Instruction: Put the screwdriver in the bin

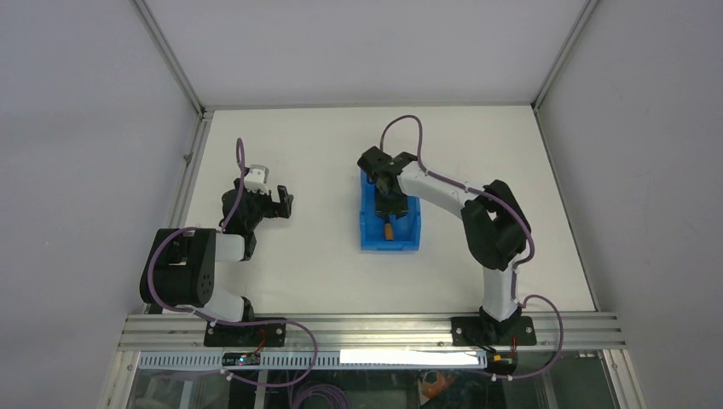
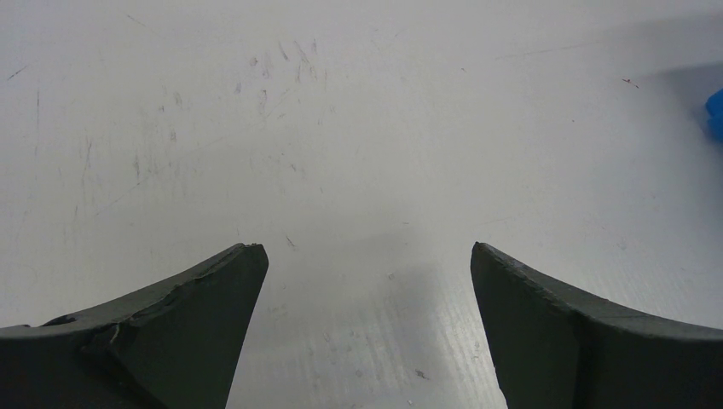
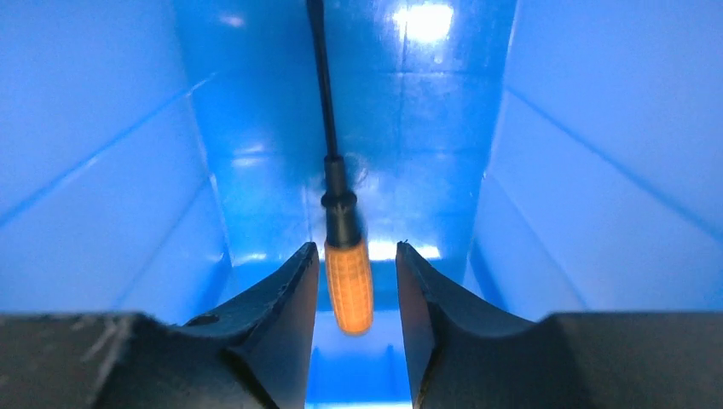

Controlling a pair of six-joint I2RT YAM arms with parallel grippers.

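The blue bin (image 1: 368,240) stands on the white table right of centre. My right gripper (image 1: 390,203) reaches down into it. In the right wrist view the bin's walls (image 3: 102,170) fill the frame. The screwdriver (image 3: 349,285), orange handle near and black shaft pointing away, sits between my right gripper's (image 3: 357,249) fingers with a gap on each side, so the jaws are open and not clamping it. Its handle looks slightly blurred. From above, the orange handle (image 1: 388,228) shows inside the bin. My left gripper (image 1: 281,203) is open and empty over bare table (image 2: 367,256).
A sliver of the bin (image 2: 716,115) shows at the right edge of the left wrist view. Aluminium frame rails (image 1: 367,328) run along the table's near edge, and enclosure walls stand on the left, back and right.
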